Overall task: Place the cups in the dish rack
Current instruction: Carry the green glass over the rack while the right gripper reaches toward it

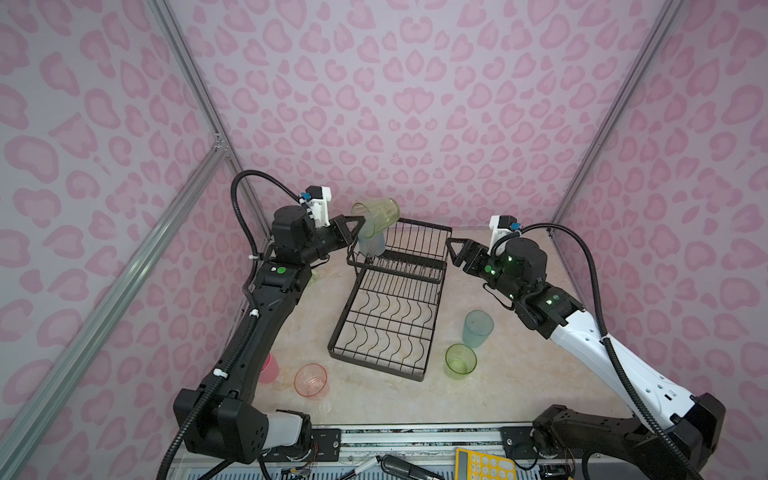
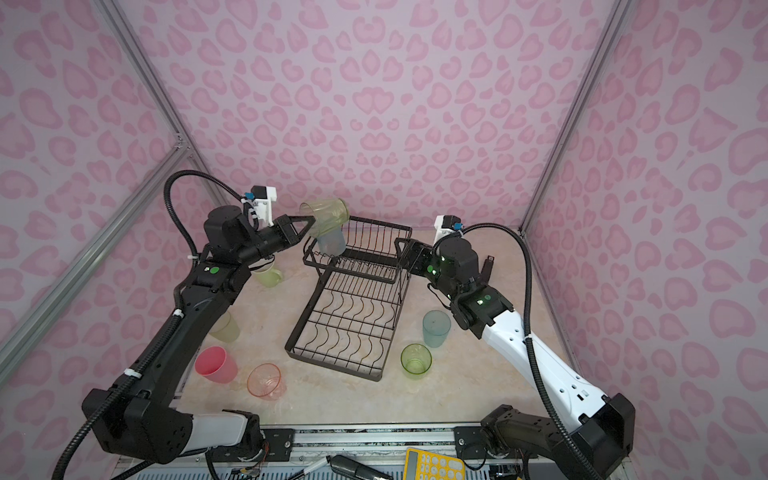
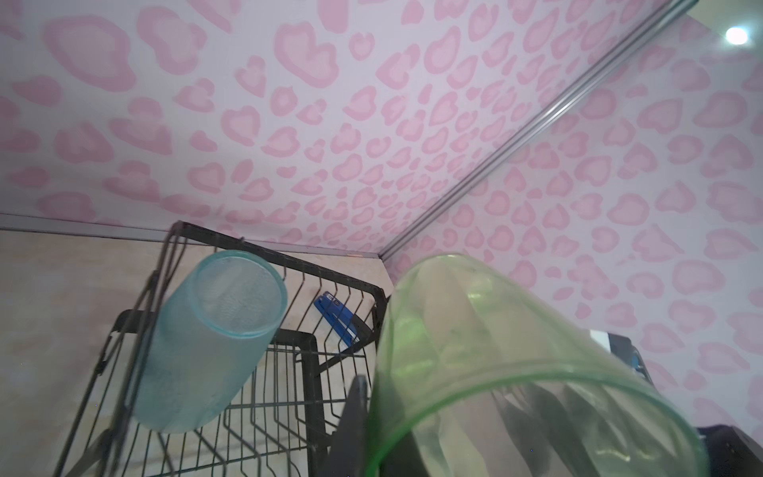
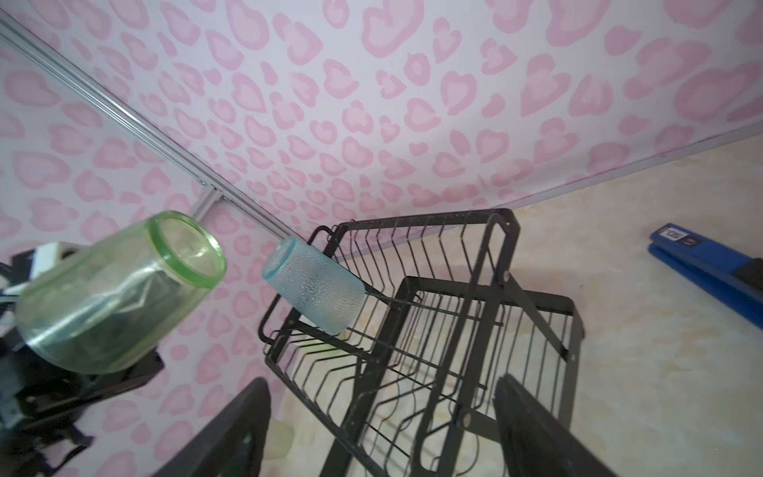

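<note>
Where the left tool grips, a smooth green tumbler (translucent) tilts.

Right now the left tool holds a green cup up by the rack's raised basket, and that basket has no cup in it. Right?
Not quite. The left tool does hold the green cup by the raised basket, but a blue cup leans in that basket, as both wrist views show.

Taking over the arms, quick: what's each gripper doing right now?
Left gripper: closed on the green cup, tilted above the rack.
Right gripper: open, empty, beside the rack.
</note>
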`<state>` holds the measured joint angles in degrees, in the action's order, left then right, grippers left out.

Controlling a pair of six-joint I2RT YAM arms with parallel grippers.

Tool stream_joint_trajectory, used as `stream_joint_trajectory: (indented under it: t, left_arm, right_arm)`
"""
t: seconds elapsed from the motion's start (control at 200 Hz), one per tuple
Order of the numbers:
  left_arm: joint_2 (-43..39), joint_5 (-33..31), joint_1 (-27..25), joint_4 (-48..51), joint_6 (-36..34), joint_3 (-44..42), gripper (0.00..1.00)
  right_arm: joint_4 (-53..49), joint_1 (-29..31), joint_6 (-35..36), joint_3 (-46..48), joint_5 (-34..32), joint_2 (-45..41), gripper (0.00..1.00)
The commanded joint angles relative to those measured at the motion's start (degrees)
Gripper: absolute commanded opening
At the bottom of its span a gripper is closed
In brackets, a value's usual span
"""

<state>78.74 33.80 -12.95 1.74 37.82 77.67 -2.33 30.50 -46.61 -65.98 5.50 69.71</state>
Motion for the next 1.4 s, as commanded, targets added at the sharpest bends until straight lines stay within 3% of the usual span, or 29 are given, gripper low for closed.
stream_joint_trajectory:
  t: [0.0, 0.28, 0.515, 0.825, 1.395]
  left_arm:
    - [1.57, 5.15, -2.06, -8.03, -2.59, 0.21, 0.03]
    - [2.71, 4.96, -8.79, -14.02, -6.27, -2.47, 0.03]
    - [6.07, 4.87, -12.98, -15.23, -7.79, -1.05, 0.03]
    - [8.85, 4.34, -14.98, -15.97, -7.85, 1.87, 0.03]
    - [14.8, 2.45, -17.44, -17.38, -6.64, 5.38, 0.04]
  right_arm:
    - [8.96, -0.79, -12.11, -0.05, 4.04, 1.09, 0.86]
    - [18.17, -1.65, -27.83, 0.41, 4.79, 2.88, 0.92]
    - [21.21, -1.6, -36.33, 2.1, 4.83, 3.01, 0.86]
    - [13.1, -1.6, -39.49, -0.4, 6.78, 3.82, 0.84]
    - [13.81, -2.71, -43.4, -0.65, 7.69, 4.98, 0.83]
